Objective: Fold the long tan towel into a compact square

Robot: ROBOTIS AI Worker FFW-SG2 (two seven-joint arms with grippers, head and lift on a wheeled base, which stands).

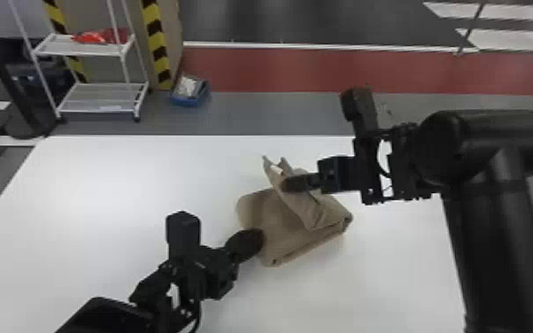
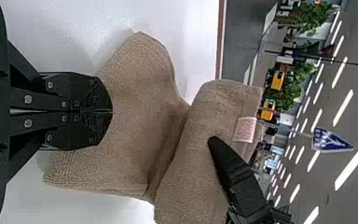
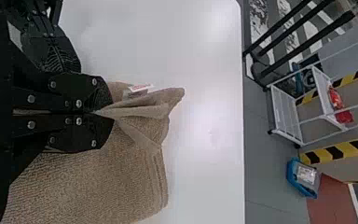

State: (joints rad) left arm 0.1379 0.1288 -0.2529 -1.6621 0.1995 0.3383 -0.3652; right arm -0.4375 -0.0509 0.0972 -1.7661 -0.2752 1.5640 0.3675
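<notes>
Spans a white table [image 1: 102,190], with the tan towel [image 1: 274,217] bunched in partial folds near its middle and one flap lifted. Pinches that raised flap in the right gripper [image 1: 285,183], and holds the left gripper [image 1: 259,239] clenched over the towel's left part. Bears a small pale label [image 1: 276,169] on the lifted flap.

Tag [image 2: 244,129] on tan towel [image 2: 140,98], blue sign [image 2: 330,140], no readable text

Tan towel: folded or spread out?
Partly folded: the towel lies layered on the table, one flap held up in the right gripper.
</notes>
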